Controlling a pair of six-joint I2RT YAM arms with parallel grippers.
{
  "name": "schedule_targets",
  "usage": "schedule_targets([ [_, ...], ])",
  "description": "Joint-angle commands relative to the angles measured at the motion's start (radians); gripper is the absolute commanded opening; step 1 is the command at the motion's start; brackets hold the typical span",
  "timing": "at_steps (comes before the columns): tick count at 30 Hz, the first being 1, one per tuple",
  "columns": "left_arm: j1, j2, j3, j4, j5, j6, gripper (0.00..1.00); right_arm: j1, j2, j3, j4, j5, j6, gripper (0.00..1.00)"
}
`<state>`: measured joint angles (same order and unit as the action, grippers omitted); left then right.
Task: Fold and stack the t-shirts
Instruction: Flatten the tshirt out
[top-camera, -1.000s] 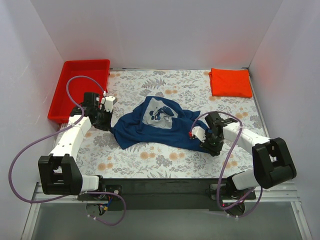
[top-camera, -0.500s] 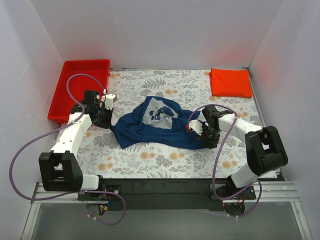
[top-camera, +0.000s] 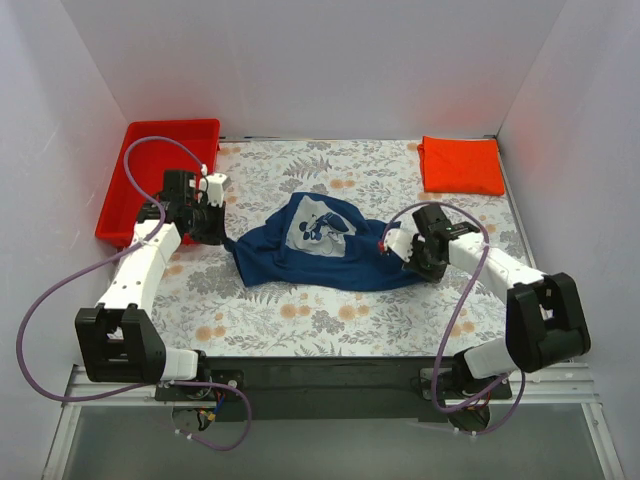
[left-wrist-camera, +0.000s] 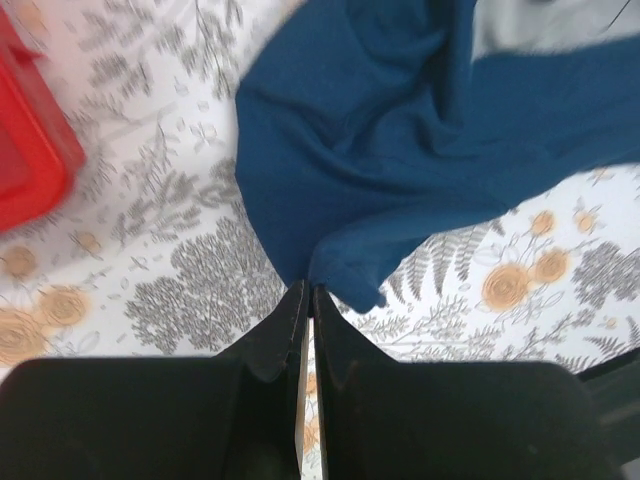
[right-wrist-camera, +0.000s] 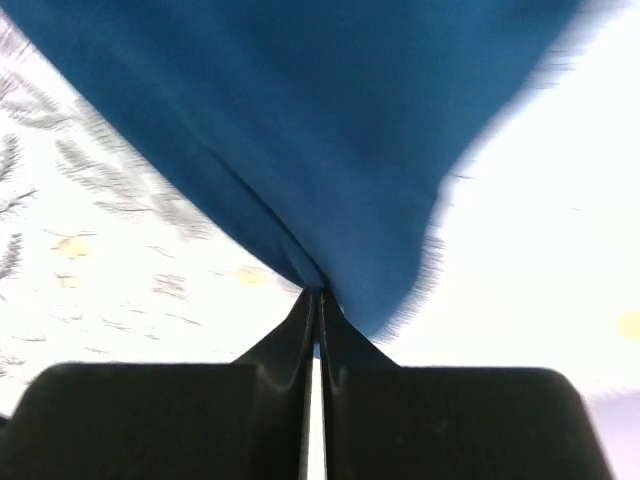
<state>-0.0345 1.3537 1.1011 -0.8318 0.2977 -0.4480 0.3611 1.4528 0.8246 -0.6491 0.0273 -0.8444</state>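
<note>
The navy blue t-shirt with a white cartoon print lies crumpled in the middle of the floral table. My left gripper is shut on its left edge; the left wrist view shows the blue cloth pinched at the fingertips. My right gripper is shut on its right edge; the right wrist view shows the blue cloth pulled taut from the fingertips and lifted off the table. The orange-red t-shirt lies folded square at the far right corner.
A rigid red plastic tray stands at the far left, close behind my left arm; its corner shows in the left wrist view. White walls enclose the table on three sides. The floral tablecloth is bare in front of the shirt.
Both grippers have moved toward the far side, dragging the navy shirt with them. The shirt is about as wide between them as before.
</note>
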Motion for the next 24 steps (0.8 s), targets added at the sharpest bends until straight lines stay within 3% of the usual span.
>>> schedule_targets([
  [1,0.007,-0.028,0.133,0.062,0.028,-0.066,0.0,-0.042,-0.118,0.166,0.014,0.042,-0.002,0.01],
  [8,0.018,-0.03,0.377,0.201,-0.026,-0.188,0.0,-0.1,-0.135,0.566,0.026,0.069,0.024,0.01],
  [13,0.022,-0.103,0.525,0.279,-0.097,-0.247,0.0,-0.122,-0.17,0.766,0.04,0.112,0.053,0.01],
  [19,0.022,-0.309,0.568,0.397,-0.195,-0.282,0.0,-0.122,-0.308,0.927,0.086,0.167,0.09,0.01],
  [24,0.022,-0.503,0.556,0.548,-0.212,-0.249,0.0,-0.122,-0.463,0.964,0.169,0.218,0.09,0.01],
])
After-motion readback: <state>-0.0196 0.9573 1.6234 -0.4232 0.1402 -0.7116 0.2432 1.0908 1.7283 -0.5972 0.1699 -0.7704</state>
